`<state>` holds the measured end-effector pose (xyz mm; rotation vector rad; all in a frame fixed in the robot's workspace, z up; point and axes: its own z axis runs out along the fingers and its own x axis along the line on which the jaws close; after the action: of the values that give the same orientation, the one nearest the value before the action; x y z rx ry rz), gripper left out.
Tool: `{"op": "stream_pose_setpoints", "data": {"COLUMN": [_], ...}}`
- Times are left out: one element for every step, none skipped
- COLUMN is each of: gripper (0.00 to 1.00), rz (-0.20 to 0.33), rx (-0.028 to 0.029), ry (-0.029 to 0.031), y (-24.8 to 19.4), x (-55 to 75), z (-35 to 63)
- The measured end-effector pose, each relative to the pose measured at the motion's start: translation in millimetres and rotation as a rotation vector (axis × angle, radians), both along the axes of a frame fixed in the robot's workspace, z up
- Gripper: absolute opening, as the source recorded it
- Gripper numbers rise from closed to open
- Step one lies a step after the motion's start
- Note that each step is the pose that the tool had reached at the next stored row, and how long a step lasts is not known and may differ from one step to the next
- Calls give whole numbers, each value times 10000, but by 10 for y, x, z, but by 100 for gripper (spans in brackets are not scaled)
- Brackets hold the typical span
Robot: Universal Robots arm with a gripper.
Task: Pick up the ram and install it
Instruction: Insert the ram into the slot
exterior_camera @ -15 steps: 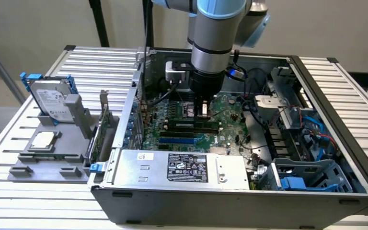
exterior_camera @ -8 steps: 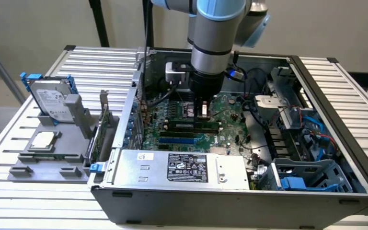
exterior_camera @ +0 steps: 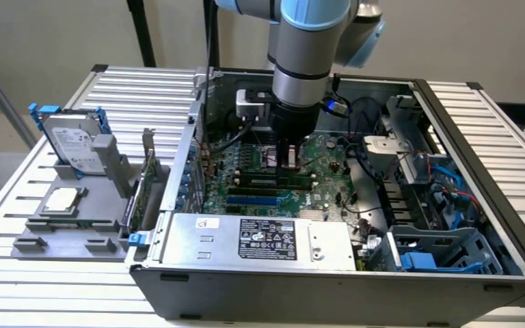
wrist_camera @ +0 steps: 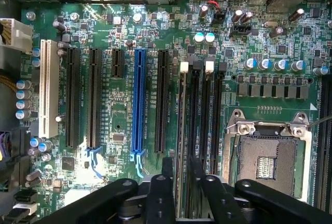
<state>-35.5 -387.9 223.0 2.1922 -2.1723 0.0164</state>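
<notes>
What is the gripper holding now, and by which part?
The gripper holds nothing yet: its fingers are part open around the long thin green ram stick, seen edge-on, across its two flat faces.

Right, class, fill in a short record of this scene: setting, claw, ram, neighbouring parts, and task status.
setting: open computer case, motherboard exposed
claw: claw low over the memory slots, part open around the ram
ram: ram seen edge-on, lined up along a memory slot
neighbours: blue slot on one side, CPU socket on the other
outside case: hard drive on a grey stand
status: ram not yet held; whether it is fully seated cannot be told
</notes>
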Motion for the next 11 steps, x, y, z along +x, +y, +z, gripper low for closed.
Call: {"op": "stream_pose_setpoints", "data": {"gripper": [28, 28, 28, 28, 28, 28, 28, 28, 26, 26, 19], "rz": [0, 0, 1, 1, 0, 0, 0, 2, 0, 1, 0], "rx": [-2, -2, 3, 7, 13, 16, 17, 19, 24, 29, 31], "ry": [1, 2, 6, 9, 11, 11, 11, 12, 12, 11, 11], "y": [0, 0, 0, -1, -2, -2, -2, -3, -3, -4, -4], "x": [0, 0, 0, 0, 0, -1, -3, -9, -21, -27, -32], "z": [16, 38, 64, 91, 117, 143, 166, 185, 202, 210, 210]}}
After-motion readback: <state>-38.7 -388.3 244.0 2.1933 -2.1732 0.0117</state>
